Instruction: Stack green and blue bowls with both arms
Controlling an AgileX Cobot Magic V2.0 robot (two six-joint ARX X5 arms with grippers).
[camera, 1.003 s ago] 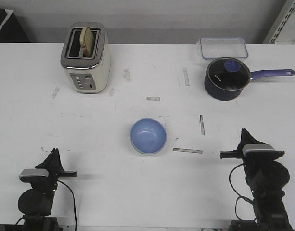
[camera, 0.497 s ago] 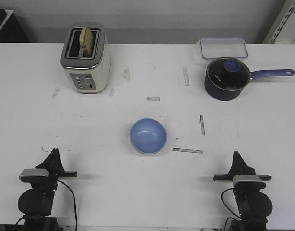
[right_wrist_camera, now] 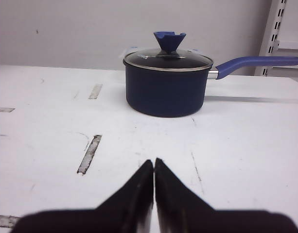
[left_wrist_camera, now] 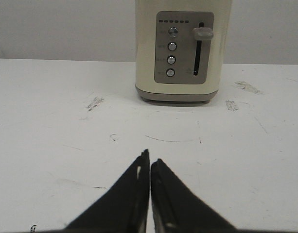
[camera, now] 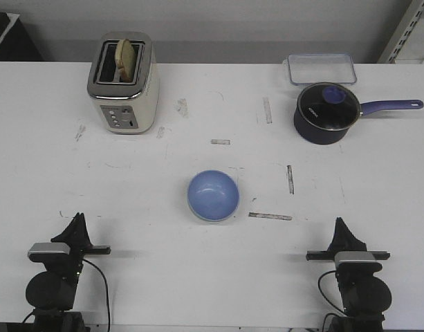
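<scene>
The blue bowl (camera: 213, 196) sits upright at the middle of the white table (camera: 149, 242); a pale rim shows beneath its lower edge, but I cannot tell that it is the green bowl. No green bowl shows apart from that. My left gripper (camera: 77, 220) rests low at the front left, shut and empty; in the left wrist view (left_wrist_camera: 149, 158) its jaws are together. My right gripper (camera: 339, 224) rests low at the front right, shut and empty; in the right wrist view (right_wrist_camera: 154, 162) its jaws touch. Both are well apart from the bowl.
A cream toaster (camera: 123, 83) with bread stands at the back left, also in the left wrist view (left_wrist_camera: 184, 48). A navy saucepan (camera: 326, 112) with a purple handle stands back right, also in the right wrist view (right_wrist_camera: 167, 87). A clear lidded box (camera: 321, 68) lies behind it.
My right arm has lowered and drawn back to its rest pose at the front right. The left arm and the bowl have not moved.
</scene>
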